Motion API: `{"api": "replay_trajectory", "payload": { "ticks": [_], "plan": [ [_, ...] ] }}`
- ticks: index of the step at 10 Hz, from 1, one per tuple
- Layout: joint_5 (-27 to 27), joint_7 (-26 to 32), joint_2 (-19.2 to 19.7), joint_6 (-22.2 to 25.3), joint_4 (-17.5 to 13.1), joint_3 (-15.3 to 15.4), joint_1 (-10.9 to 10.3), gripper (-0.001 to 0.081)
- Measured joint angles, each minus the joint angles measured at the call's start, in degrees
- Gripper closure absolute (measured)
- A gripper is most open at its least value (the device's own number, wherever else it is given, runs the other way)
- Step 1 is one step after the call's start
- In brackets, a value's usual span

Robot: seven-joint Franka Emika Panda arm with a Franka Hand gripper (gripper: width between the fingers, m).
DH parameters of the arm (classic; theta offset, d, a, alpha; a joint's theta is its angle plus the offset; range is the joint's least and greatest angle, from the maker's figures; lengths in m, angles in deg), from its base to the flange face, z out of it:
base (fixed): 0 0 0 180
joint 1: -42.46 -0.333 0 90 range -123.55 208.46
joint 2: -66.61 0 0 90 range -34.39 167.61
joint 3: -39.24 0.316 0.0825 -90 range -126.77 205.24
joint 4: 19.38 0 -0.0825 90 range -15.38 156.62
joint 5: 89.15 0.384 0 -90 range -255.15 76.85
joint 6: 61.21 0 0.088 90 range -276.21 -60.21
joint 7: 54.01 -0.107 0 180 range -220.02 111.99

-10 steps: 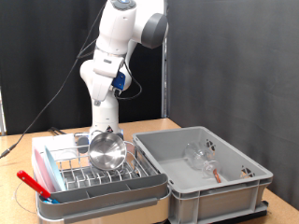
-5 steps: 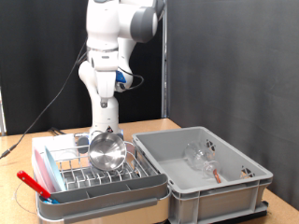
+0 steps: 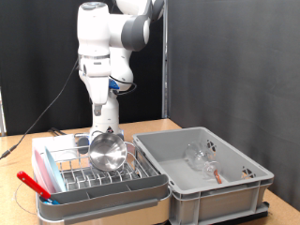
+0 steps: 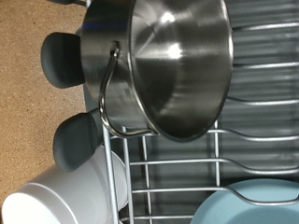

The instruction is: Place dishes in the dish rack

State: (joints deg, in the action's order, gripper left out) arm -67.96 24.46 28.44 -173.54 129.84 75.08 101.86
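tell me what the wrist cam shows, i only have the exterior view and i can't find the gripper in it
observer: It looks down on the steel bowl, tipped on its side on the wires of the dish rack. A thin wire handle loops off the bowl's rim.
operator: any plate in there? the bowl blocks my view
observer: Yes, part of a pale blue plate shows on the rack wires near the bowl.
operator: is the gripper open
observer: I cannot tell. Two dark rounded shapes sit at the picture's edge, apart from each other, but I can't say that they are its fingers.
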Motion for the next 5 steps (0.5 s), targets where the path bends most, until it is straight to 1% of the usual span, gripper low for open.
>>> {"api": "replay_trajectory", "payload": {
  "ticks": [1, 2, 3, 5],
  "plan": [
    [2.5, 4.2, 0.1, 0.5, 0.1, -1.3, -0.9, -0.0003],
    [5.3, 10.2, 0.1, 2.3, 0.3, -4.1, -2.3, -0.0003],
    [6.7, 14.2, 0.1, 3.0, 0.8, -6.1, -2.8, -0.0003],
    [7.6, 17.9, 0.4, 1.3, 2.8, -6.8, -2.9, -0.0003]
  ]
}}
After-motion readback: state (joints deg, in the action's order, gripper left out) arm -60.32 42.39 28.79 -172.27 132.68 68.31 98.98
